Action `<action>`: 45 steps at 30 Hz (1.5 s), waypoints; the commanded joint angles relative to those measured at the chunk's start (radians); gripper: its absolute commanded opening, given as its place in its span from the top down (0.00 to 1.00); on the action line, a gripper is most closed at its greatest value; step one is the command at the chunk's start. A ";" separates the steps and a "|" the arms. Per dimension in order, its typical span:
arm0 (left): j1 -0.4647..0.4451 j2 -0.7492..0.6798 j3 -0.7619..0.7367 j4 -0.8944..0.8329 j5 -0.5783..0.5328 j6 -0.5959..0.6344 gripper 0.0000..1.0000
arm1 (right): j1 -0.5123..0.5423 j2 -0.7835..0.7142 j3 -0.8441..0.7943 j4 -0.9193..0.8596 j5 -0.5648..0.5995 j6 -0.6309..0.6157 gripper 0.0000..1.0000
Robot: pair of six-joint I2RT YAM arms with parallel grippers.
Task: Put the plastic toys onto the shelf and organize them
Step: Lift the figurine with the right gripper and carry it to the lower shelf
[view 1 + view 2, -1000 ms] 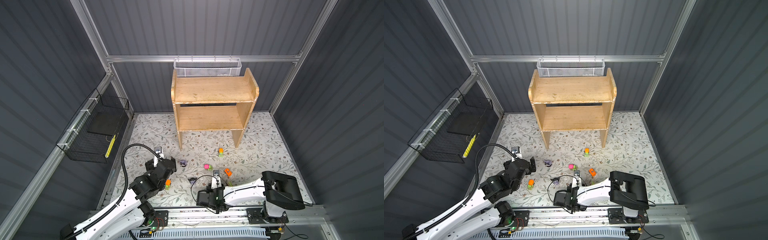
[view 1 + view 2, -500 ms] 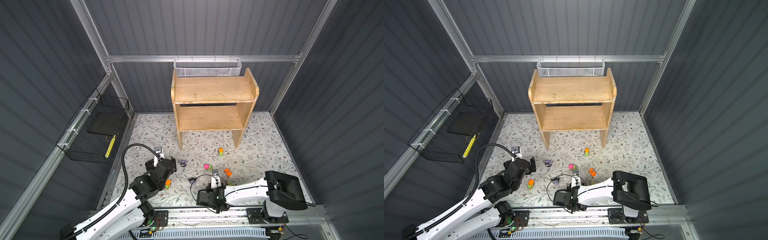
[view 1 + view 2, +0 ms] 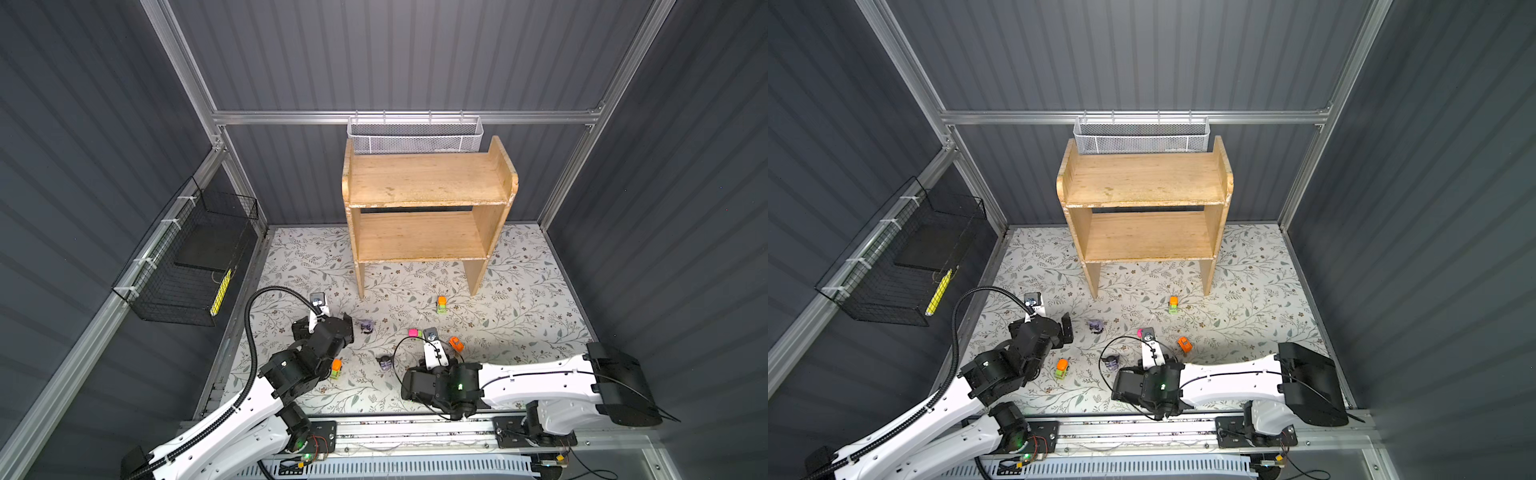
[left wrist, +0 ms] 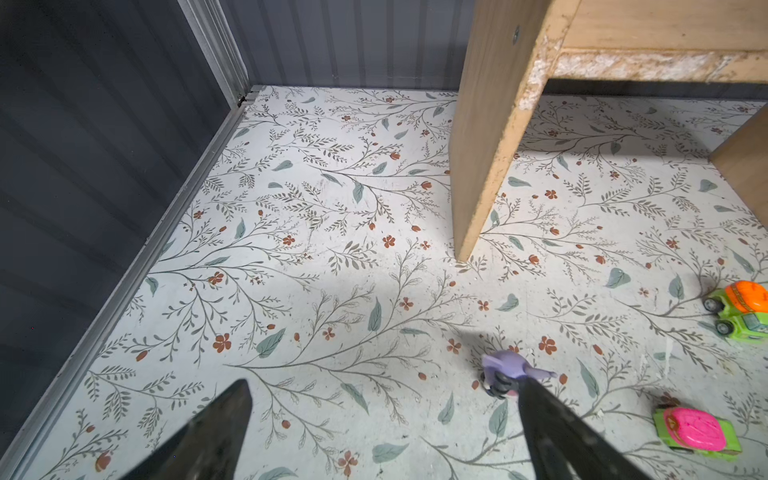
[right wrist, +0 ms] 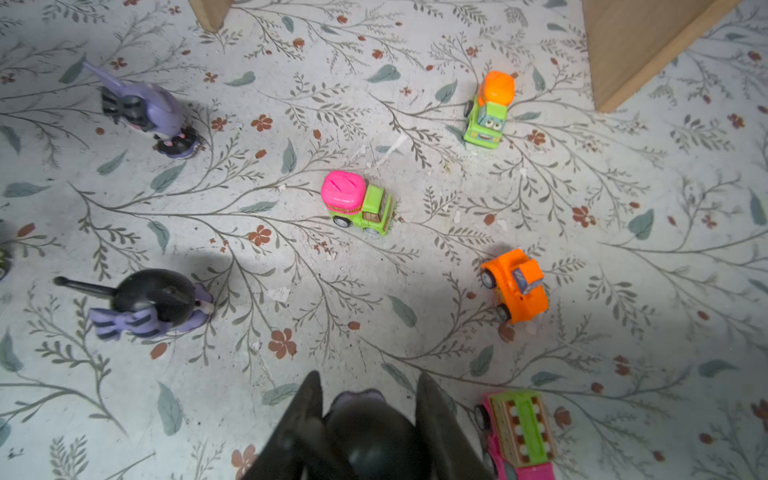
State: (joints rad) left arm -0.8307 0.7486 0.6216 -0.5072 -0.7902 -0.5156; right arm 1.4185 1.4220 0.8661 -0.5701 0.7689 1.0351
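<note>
In the right wrist view my right gripper [image 5: 369, 380] is shut on a black-and-lilac figurine [image 5: 370, 428] low over the floor. A pink car [image 5: 519, 432] lies beside it. Ahead lie an orange car [image 5: 515, 284], a pink-and-green car [image 5: 357, 203], an orange-and-green car [image 5: 488, 112] and two more figurines [image 5: 153, 301] [image 5: 145, 110]. My left gripper [image 4: 384, 384] is open, and the lilac figurine [image 4: 505, 372] stands just beyond one fingertip, outside the gap. Another orange-and-green car [image 3: 336, 369] lies beside the left arm. The wooden shelf [image 3: 428, 187] stands at the back with both tiers bare.
A white mesh basket [image 3: 415, 135] hangs on the back wall behind the shelf. A black wire basket [image 3: 195, 266] hangs on the left wall. The shelf's legs [image 4: 486, 166] stand on the floral floor just past the toys. Dark walls close in three sides.
The right gripper's jaws have closed a little further onto the figurine, and the right arm has shifted slightly. The left arm and the loose toys have not moved.
</note>
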 commanded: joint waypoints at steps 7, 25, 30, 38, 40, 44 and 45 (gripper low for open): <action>-0.001 0.032 0.017 0.025 0.070 0.005 0.00 | -0.103 -0.126 0.023 0.060 -0.020 -0.245 0.67; -0.002 0.090 0.090 0.093 0.301 0.116 0.00 | -0.360 -0.044 0.204 0.211 -0.196 -0.594 0.68; -0.001 0.088 0.103 0.088 0.307 0.124 0.00 | -0.400 -0.003 0.284 0.207 -0.221 -0.668 0.68; -0.001 0.072 0.109 0.086 0.334 0.148 0.00 | -0.466 0.063 0.390 0.259 -0.278 -0.791 0.68; -0.002 0.065 0.107 0.082 0.341 0.149 0.00 | -0.478 0.084 0.418 0.271 -0.291 -0.826 0.68; -0.001 0.036 0.098 0.080 0.347 0.137 0.00 | -0.493 0.126 0.471 0.290 -0.313 -0.887 0.68; -0.001 0.031 0.096 0.079 0.348 0.137 0.00 | -0.496 0.134 0.482 0.295 -0.315 -0.896 0.68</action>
State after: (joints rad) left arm -0.8307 0.8040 0.6952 -0.4221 -0.4591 -0.3912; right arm 0.9302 1.5414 1.3067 -0.3099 0.4763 0.2070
